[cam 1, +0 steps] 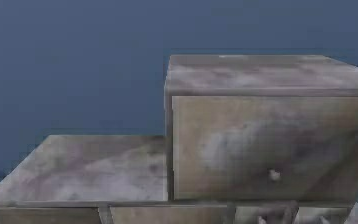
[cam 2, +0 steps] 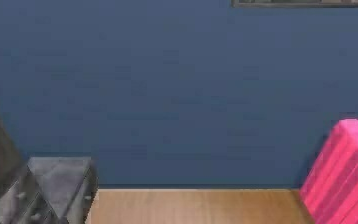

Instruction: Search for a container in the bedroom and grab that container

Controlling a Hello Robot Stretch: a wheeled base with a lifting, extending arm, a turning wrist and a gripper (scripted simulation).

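Forward view: a stepped piece of grey-brown, weathered wooden furniture stands close in front, against a dark blue wall [cam 1: 77, 60]. Its taller part [cam 1: 267, 140] takes up the view's right half. The top edge of this part runs level at about a third of the way down, and its front face carries a small pale knob [cam 1: 275, 175]. Its left edge drops straight down to the lower part. The lower top [cam 1: 87, 170] spreads out toward the view's left and narrows as it goes back to the wall. Drawer fronts run along the bottom edge. No floor can be seen between the robot and this furniture.

Arm side view: the same blue wall fills most of the picture. Along the bottom lies a strip of brown wooden surface [cam 2: 197, 207]; floor or tabletop, I cannot tell. It is bounded at the left by a dark grey block [cam 2: 59, 185] and at the right by a bright pink object [cam 2: 342, 170]. A thin frame edge [cam 2: 302, 3] sits at the top right.

The gripper's state cannot be told. Where the container is cannot be told either.
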